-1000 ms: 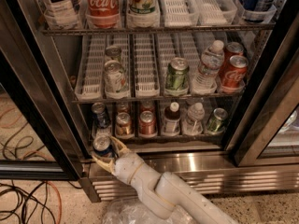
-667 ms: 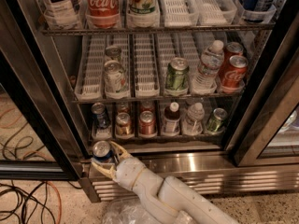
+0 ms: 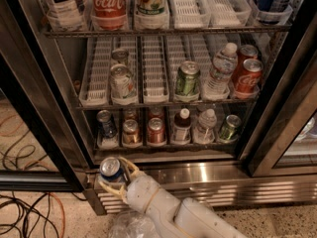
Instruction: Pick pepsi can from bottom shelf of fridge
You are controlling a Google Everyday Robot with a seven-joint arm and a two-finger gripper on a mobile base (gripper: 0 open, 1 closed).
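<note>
My gripper (image 3: 117, 175) is shut on the pepsi can (image 3: 110, 168), a blue can with a silver top. It holds the can upright outside the fridge (image 3: 44, 83), low at the left, in front of the ribbed steel base panel (image 3: 208, 180). The cream fingers (image 3: 130, 165) wrap around the can's sides. On the bottom shelf (image 3: 163, 144) a second blue can (image 3: 105, 123) stands in the leftmost lane. Beside it are an orange-brown can (image 3: 131, 131), a red can (image 3: 156, 130), two bottles and a green can (image 3: 229, 127).
The middle shelf holds two silver cans (image 3: 121, 82), a green can (image 3: 187, 79), a water bottle (image 3: 220, 71) and two Coca-Cola cans (image 3: 247, 76). Black door frames (image 3: 282, 108) flank the opening. Cables (image 3: 29, 212) lie on the floor at left. A plastic bag (image 3: 130, 226) lies below my arm.
My gripper has pulled back from the bottom shelf's front edge with the pepsi can in it. It now sits in front of the base panel.
</note>
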